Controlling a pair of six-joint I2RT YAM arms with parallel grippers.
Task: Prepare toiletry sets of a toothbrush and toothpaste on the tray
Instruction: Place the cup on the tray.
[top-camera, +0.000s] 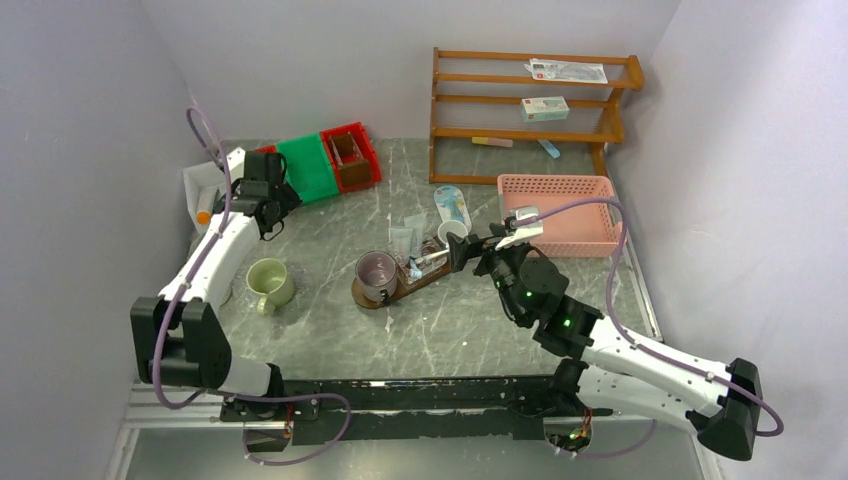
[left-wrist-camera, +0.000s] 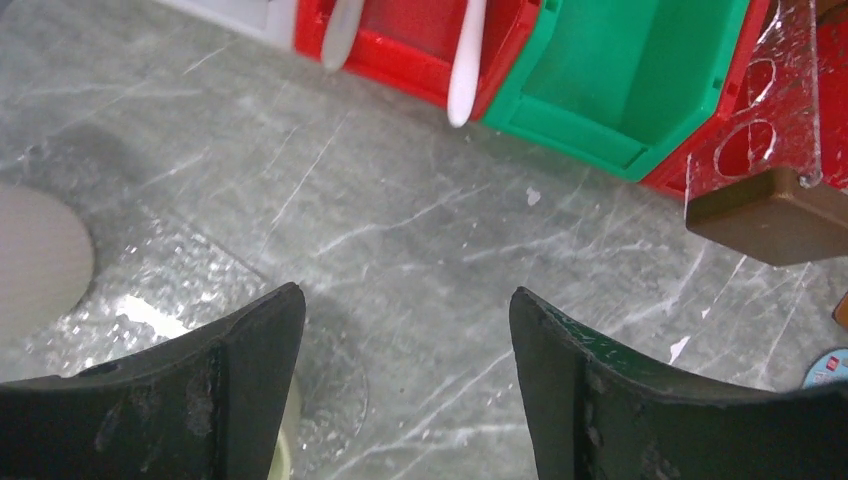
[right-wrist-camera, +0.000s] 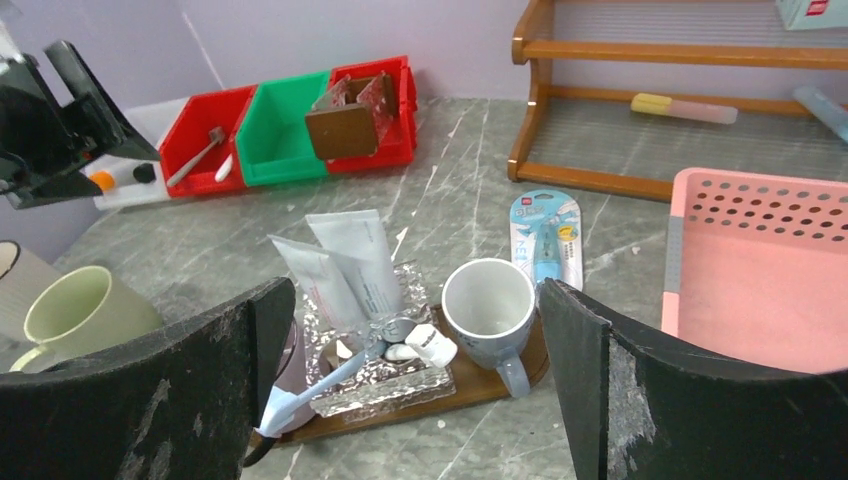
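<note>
The dark wooden tray (top-camera: 365, 297) (right-wrist-camera: 500, 385) lies mid-table. On it stand a pinkish mug (top-camera: 377, 272), a clear holder (right-wrist-camera: 395, 385) with two white toothpaste tubes (right-wrist-camera: 350, 262) leaning in it, and an empty white mug (right-wrist-camera: 490, 305) (top-camera: 452, 232). A pale toothbrush (right-wrist-camera: 320, 385) slants out of the holder. My right gripper (top-camera: 462, 250) (right-wrist-camera: 417, 290) hangs open just short of the tray, holding nothing. My left gripper (top-camera: 288, 197) (left-wrist-camera: 407, 292) is open over bare table near the bins. White toothbrush handles (left-wrist-camera: 467, 60) stick out of a red bin (left-wrist-camera: 400, 50).
A green mug (top-camera: 268, 282) (right-wrist-camera: 80, 315) stands left of the tray. Red and green bins (top-camera: 310, 165) and a white bin (top-camera: 203, 185) line the back left. A wooden shelf (top-camera: 530, 100), a pink basket (top-camera: 557, 212) and a packaged brush (top-camera: 452, 205) fill the back right.
</note>
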